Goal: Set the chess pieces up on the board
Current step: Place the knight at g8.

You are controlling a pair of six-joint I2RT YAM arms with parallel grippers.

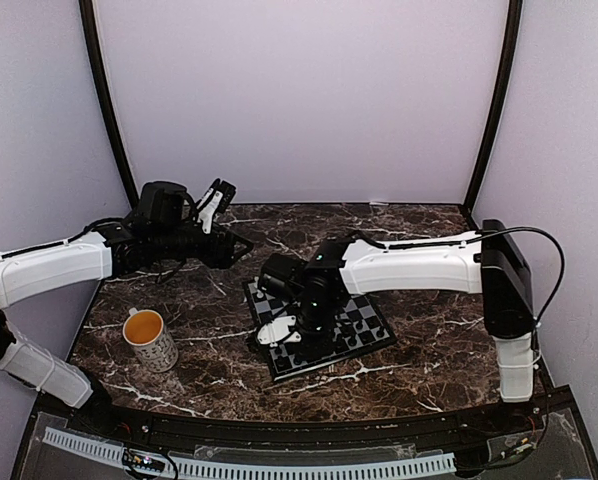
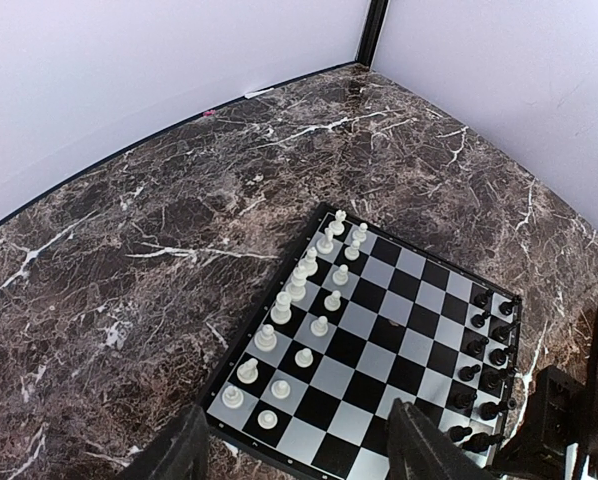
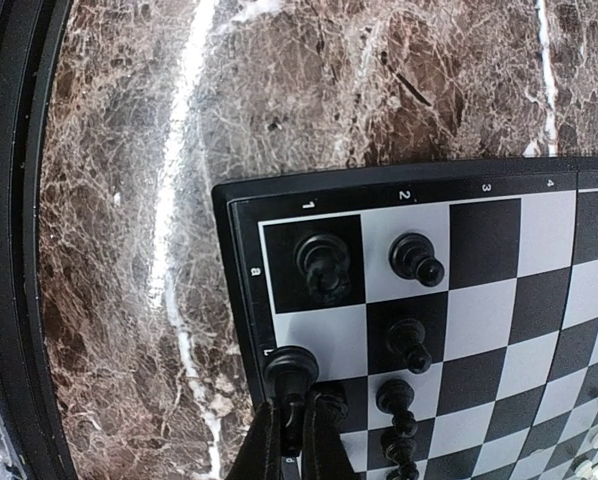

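The board point(image 1: 367, 325) lies at the table's middle under my right arm. My right gripper point(image 3: 291, 418) is shut on a black piece point(image 3: 292, 370), held over the board's rim point(image 3: 241, 260) beside a pale edge square. Other black pieces point(image 3: 322, 266) stand on the nearby squares, one of them point(image 3: 416, 258) in the second file. In the left wrist view, white pieces point(image 2: 297, 285) line two rows on the board's left side and black pieces point(image 2: 484, 345) its right side. My left gripper point(image 2: 294, 452) hangs open and empty above the bare marble, raised at the table's back left point(image 1: 217, 203).
A white patterned mug point(image 1: 151, 338) with a yellow inside stands on the dark marble table point(image 1: 409, 225) at the front left. Pale walls with black corner posts point(image 1: 107, 100) close the back and sides. The table's black front edge point(image 1: 309, 425) runs along the bottom.
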